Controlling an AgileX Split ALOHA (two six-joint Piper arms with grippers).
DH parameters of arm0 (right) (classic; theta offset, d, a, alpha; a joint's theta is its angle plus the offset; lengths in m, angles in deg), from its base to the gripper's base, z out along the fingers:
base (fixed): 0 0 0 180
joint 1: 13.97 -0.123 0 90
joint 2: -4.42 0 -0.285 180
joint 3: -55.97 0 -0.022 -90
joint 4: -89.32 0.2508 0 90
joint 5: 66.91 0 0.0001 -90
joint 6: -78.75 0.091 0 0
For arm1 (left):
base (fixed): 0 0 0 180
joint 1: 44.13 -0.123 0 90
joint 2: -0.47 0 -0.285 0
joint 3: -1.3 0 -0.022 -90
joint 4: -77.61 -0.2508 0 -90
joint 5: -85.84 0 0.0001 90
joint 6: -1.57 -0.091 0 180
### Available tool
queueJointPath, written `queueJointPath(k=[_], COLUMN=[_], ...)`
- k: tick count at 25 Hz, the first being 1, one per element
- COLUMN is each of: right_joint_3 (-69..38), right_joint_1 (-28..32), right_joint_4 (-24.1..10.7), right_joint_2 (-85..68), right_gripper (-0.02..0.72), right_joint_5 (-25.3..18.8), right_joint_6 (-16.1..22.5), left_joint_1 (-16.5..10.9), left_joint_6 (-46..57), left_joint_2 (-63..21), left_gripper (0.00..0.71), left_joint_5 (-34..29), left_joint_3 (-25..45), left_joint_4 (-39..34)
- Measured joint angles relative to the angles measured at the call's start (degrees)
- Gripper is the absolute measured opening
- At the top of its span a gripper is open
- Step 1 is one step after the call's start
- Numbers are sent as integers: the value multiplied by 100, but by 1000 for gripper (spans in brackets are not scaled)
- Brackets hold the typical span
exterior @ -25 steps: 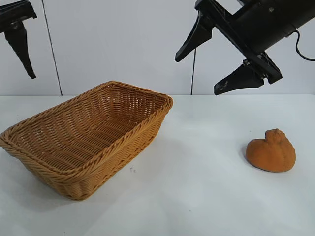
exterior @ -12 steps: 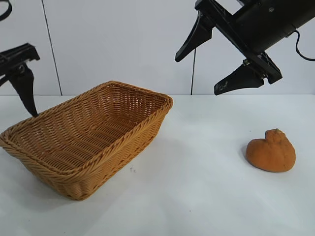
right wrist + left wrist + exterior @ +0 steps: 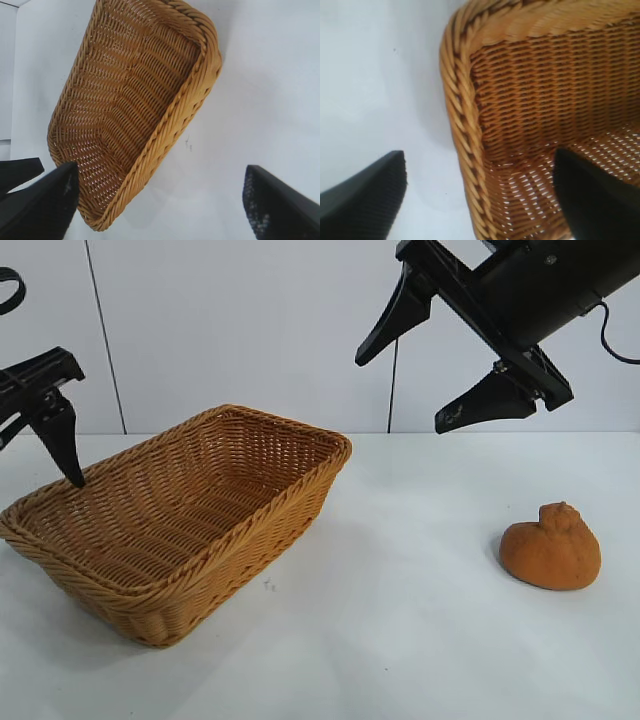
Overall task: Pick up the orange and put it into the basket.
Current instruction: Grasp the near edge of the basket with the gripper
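- My left claw (image 3: 40, 455) was wide open with nothing in it; it hung low at the far left corner of the basket (image 3: 300, 495); in the left wrist view one finger (image 3: 362, 200) was over the white table (image 3: 400, 640) outside the rim, and the other was over the inside of the basket.
- My right claw (image 3: 415, 380) was wide open too, and it held nothing; it hung high up over the table, between the basket and the orange (image 3: 551, 547).
- I saw the orange sitting on the table at the right, well apart from the basket; its bumpy knob was on top; no claw touched it.
- The basket sat on the table at the left; I saw nothing inside it.
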Motion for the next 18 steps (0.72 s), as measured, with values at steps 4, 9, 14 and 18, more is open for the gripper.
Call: queueJointPath(k=[4,9,14,18], right_joint_3=[0,0,0,0], right_joint_1=[0,0,0,0], right_joint_4=[0,0,0,0], right_joint_2=[0,0,0,0], right_gripper=[610,610,610,610], right_joint_5=[-5,-26,-38,-44], right_joint_6=[0,0,0,0], left_joint_1=[0,0,-7,-12], left_joint_6=[0,0,66,-281], left_joint_2=[494,553,553,547], left_gripper=[573,466,103,85], left_joint_5=[251,334,224,-141], left_joint_3=[0,-9,-52,-352], left_joint_4=[118,121,212,227])
